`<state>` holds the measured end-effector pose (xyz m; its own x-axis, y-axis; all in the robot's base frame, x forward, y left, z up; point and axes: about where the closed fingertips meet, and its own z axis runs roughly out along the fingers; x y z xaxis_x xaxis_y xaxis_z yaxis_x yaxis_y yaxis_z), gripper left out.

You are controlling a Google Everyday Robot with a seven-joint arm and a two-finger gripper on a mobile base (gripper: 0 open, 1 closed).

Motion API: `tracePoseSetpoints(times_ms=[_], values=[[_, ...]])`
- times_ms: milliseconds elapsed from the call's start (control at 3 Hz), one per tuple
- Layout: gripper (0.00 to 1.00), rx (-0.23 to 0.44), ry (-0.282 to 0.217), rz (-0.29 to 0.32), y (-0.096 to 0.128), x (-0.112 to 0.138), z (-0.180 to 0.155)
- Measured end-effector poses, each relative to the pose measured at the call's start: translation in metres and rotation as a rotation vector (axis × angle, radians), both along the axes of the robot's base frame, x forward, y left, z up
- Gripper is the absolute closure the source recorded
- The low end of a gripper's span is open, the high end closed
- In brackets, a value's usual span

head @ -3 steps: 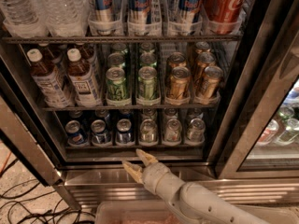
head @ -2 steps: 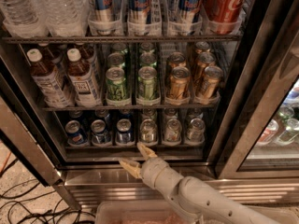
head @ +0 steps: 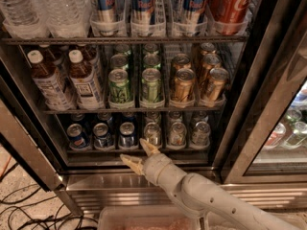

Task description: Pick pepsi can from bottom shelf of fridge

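The fridge stands open with dark racks of drinks. On the bottom shelf stand three dark-blue pepsi cans at the left; the can nearest to my arm is the first silver can beside them. Short silver cans fill the right half. My gripper is just in front of the shelf's front edge, below the blue can and the first silver can. Its two tan fingers are spread apart and hold nothing. The white arm reaches in from the lower right.
Green and gold cans and brown bottles fill the rack above. Tall blue-silver cans and water bottles stand on top. A steel sill runs below the shelf. Cables lie on the floor at left. A second glass door is at right.
The gripper has moved slightly up and left toward the bottom shelf, closer to the blue cans. Its fingers stay spread. The cans have not moved.
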<state>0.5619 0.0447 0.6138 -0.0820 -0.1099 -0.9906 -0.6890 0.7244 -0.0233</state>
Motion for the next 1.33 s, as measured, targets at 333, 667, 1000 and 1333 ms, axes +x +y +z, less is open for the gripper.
tracePoseSetpoints(times_ms=[333, 667, 1000, 1333], values=[[0.36, 0.000, -0.010, 0.000, 0.001, 0.012, 0.006], [0.36, 0.015, -0.006, -0.001, 0.003, 0.028, 0.008], [0.36, 0.029, 0.000, -0.002, 0.003, 0.042, 0.009], [0.36, 0.035, 0.001, 0.003, 0.005, 0.054, 0.011]])
